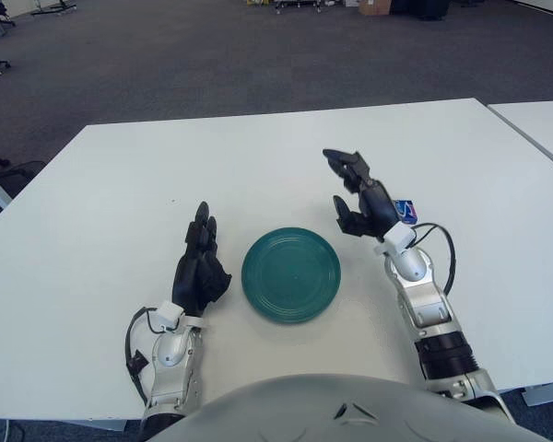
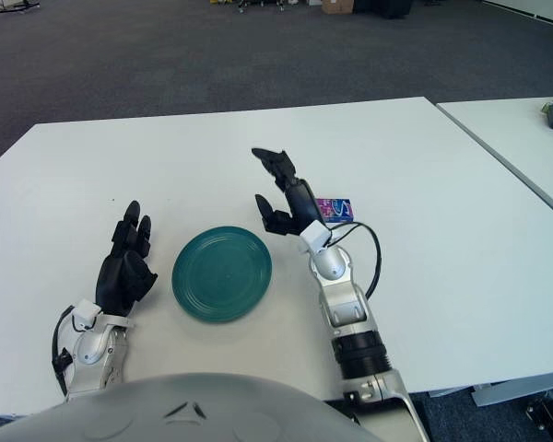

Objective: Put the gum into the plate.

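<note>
Hovering open-fingered and empty, right robot hand (image 1: 355, 195) is lining up over gum (image 2: 335, 210) beside plate (image 1: 290, 273); left robot hand (image 1: 201, 267) is idling, fingers relaxed.

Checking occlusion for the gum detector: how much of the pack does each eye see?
Left eye view: right hand, open, covers most of the gum; only its right end shows. Right eye view: more of the gum's face is exposed.

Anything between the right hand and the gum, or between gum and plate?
Nothing visible. The right hand, fingers spread, is raised just left of the gum; only bare table and that hand separate the gum from the plate. Left hand shows beside the plate's left.
</note>
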You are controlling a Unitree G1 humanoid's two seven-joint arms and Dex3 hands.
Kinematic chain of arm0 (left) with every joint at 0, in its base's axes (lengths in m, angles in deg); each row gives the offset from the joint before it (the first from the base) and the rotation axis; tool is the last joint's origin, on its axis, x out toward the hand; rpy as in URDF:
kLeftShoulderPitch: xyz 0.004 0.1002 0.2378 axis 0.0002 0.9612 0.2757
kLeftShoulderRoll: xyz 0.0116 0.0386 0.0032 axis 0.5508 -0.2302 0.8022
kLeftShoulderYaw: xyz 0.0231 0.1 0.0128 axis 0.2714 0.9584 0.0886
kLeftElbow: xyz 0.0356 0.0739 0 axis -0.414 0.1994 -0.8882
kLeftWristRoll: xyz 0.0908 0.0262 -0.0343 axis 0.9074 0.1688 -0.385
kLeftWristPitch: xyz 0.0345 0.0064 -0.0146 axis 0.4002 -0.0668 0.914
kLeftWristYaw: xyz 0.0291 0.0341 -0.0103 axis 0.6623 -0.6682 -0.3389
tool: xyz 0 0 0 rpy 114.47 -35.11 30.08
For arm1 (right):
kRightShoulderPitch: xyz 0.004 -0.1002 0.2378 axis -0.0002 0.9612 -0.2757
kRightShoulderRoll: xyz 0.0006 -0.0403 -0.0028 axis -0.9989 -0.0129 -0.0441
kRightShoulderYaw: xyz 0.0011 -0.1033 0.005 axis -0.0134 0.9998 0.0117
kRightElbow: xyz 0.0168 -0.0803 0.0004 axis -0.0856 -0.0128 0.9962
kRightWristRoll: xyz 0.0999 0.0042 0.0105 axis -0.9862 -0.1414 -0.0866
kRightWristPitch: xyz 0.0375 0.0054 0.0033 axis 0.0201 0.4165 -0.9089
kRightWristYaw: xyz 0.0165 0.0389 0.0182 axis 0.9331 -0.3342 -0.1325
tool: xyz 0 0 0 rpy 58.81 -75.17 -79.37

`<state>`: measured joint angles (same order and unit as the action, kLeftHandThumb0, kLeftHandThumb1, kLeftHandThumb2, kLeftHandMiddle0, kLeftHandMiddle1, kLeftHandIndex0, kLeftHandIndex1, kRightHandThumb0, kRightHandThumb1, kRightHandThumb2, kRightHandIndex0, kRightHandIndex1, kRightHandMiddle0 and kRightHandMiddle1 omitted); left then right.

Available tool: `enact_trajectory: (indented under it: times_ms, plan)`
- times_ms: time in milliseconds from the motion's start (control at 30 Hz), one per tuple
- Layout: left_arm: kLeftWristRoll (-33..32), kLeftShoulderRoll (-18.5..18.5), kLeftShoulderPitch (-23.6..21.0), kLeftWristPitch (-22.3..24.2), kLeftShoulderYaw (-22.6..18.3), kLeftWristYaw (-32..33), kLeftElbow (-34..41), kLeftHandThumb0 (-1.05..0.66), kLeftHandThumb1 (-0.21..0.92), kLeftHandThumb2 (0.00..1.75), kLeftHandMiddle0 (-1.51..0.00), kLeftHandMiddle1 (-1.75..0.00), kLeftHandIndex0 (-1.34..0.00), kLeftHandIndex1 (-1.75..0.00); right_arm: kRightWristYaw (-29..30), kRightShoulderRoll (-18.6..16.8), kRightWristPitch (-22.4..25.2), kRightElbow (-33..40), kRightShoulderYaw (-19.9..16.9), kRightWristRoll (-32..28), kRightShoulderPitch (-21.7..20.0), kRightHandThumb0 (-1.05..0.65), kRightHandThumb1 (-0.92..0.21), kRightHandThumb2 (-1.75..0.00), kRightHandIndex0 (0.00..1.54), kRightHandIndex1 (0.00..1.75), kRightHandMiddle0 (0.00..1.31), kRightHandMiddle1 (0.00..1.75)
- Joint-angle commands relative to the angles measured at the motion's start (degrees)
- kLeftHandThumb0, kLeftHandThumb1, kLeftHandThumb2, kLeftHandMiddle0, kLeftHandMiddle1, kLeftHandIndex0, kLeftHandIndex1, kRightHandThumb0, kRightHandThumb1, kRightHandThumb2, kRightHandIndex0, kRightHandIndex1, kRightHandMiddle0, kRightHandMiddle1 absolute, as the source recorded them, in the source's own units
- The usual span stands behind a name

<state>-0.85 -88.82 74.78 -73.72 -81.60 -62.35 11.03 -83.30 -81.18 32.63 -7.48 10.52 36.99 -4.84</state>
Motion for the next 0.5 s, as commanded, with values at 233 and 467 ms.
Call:
enact_trajectory:
  times_ms: [233, 467]
  plan:
    - [-1.4, -0.9, 0.3, 1.8, -0.1, -0.5, -2.9, -1.05, 0.92, 1.01, 0.00, 0.00, -0.02, -0.01, 8.5, 6.5, -10.0, -6.7, -3.0, 12.1, -10.9, -0.67, -0.92, -0.53, 0.55, 0.13, 0.14, 0.97]
    - [-2.2, -1.6, -0.5, 2.5, -0.3, -0.6, -3.6, -1.05, 0.92, 1.00, 0.00, 0.00, -0.05, -0.03, 11.1, 9.5, -9.4, -11.0, -3.4, 16.6, -15.4, -0.64, -0.92, -0.48, 0.57, 0.13, 0.13, 0.97]
